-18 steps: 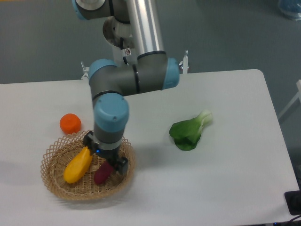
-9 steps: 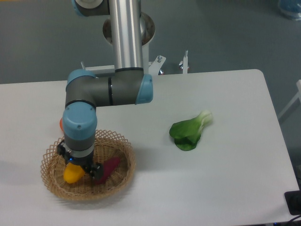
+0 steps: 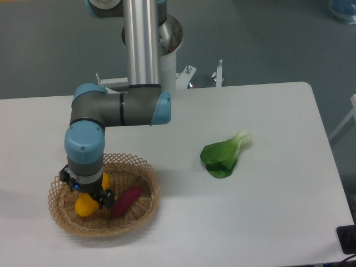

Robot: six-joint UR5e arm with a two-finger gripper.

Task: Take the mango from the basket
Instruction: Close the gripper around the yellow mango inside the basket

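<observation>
Grey-and-blue robot arm's black two-finger gripper (image 3: 88, 193) down inside shallow tan woven wicker basket (image 3: 146, 204), near left on white table (image 3: 267, 211). Gripper covers most of smooth yellow-orange mango (image 3: 85, 205); finger state unclear. Dark purple-red sweet potato (image 3: 127, 201) just right. Green leafy bok choy (image 3: 224, 155) well right.

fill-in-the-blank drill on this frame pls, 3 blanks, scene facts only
1. The mango lies inside the ____.
2. Beside the mango in the basket lies a dark purple-red ____.
3. The gripper is positioned directly above the ____.

Missing words: basket; sweet potato; mango
</observation>
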